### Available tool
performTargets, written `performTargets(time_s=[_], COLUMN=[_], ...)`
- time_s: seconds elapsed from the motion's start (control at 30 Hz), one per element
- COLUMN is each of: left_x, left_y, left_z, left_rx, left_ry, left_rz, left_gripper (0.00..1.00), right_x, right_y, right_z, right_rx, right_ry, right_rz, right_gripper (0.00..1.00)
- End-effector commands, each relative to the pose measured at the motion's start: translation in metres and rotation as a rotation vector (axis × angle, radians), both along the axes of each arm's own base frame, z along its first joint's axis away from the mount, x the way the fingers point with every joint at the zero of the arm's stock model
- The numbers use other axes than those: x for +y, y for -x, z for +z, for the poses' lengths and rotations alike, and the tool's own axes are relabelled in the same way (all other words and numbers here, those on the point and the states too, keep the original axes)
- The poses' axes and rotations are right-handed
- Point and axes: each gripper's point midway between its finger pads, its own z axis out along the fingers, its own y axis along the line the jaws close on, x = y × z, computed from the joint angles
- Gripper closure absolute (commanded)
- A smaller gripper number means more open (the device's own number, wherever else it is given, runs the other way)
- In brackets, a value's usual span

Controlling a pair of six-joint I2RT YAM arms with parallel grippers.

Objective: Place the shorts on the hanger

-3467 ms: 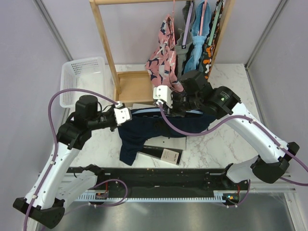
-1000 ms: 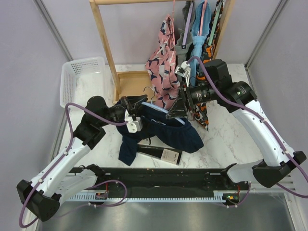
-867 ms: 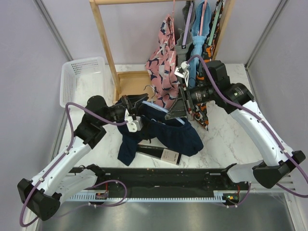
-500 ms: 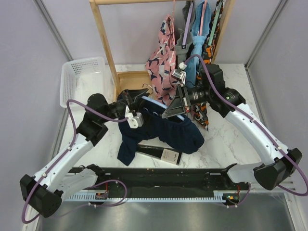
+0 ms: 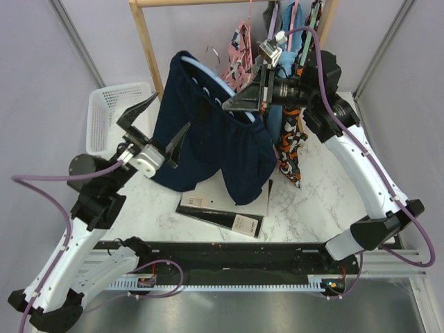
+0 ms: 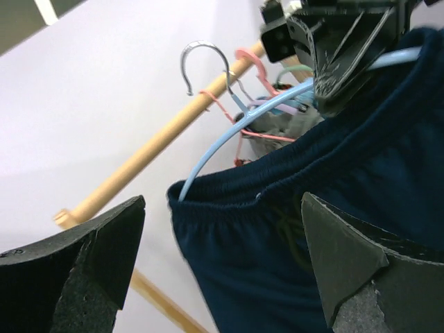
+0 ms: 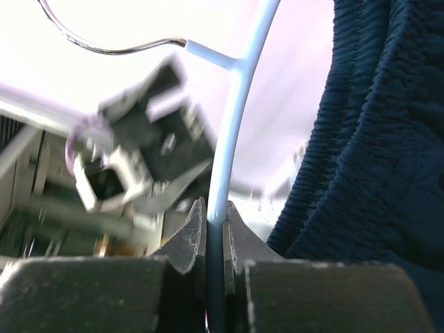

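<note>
Up near the wooden rail (image 6: pixel 159 135), the dark navy soft fabric shorts (image 5: pixel 208 139) hang on the thin light-blue plastic hanger (image 7: pixel 232 111), whose long axis runs from the right gripper (image 7: pixel 214 208), pinching its bar, toward the wide-spread, empty left gripper (image 6: pixel 222 208) just beside.

Overhead: evenly bright, sharp, soft shadows. My right wrist view: upper frame blown out, centre-left blurred. Left wrist view: clear; my left gripper (image 6: pixel 223 200) dark, lower corners.

hanger (image 5: pixel 202 78) bar mostly visible above shorts (image 5: pixel 208 139), left arm (image 7: pixel 139 173) blurred in rt wrist view, shorts cropped there
</note>
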Motion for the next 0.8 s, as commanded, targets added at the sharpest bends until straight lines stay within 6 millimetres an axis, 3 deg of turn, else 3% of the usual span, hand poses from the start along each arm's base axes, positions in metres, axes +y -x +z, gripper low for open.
performTargets(time_s=[0.0, 0.1, 0.2, 0.23, 0.33, 0.4, 0.47, 0.6, 0.7, 0.77], left_x=[0.023, 0.032, 0.033, 0.033, 0.033, 0.035, 0.037, 0.037, 0.034, 0.034], left_y=[0.005, 0.008, 0.013, 0.014, 0.019, 0.021, 0.024, 0.024, 0.024, 0.026], left_z=[0.018, 0.021, 0.019, 0.016, 0.009, 0.006, -0.001, -0.010, -0.016, -0.018], left_rx=[0.048, 0.043, 0.059, 0.072, 0.095, 0.094, 0.099, 0.113, 0.128, 0.125], left_ry=[0.118, 0.141, 0.153, 0.150, 0.137, 0.133, 0.128, 0.124, 0.117, 0.110], left_rz=[0.063, 0.094, 0.082, 0.075, 0.064, 0.066, 0.071, 0.070, 0.056, 0.050], left_gripper=[0.01, 0.01, 0.01, 0.01, 0.01, 0.01, 0.01, 0.01, 0.01, 0.01], right_x=[0.004, 0.004, 0.006, 0.010, 0.013, 0.016, 0.011, 0.013, 0.014, 0.017], right_y=[-0.047, -0.067, -0.102, -0.121, -0.141, -0.155, -0.165, -0.187, -0.197, -0.193], right_z=[0.046, 0.057, 0.055, 0.045, 0.074, 0.078, 0.091, 0.090, 0.092, 0.098], right_rx=[-0.066, -0.076, -0.014, 0.002, -0.045, -0.054, -0.067, -0.027, -0.036, -0.048], right_ry=[-0.106, -0.111, -0.108, -0.098, -0.167, -0.192, -0.250, -0.315, -0.345, -0.377], right_rz=[-0.199, -0.282, -0.415, -0.444, -0.495, -0.527, -0.577, -0.637, -0.649, -0.628], right_gripper=[1.00, 1.00, 1.00, 1.00, 1.00, 1.00, 1.00, 1.00, 1.00, 1.00])
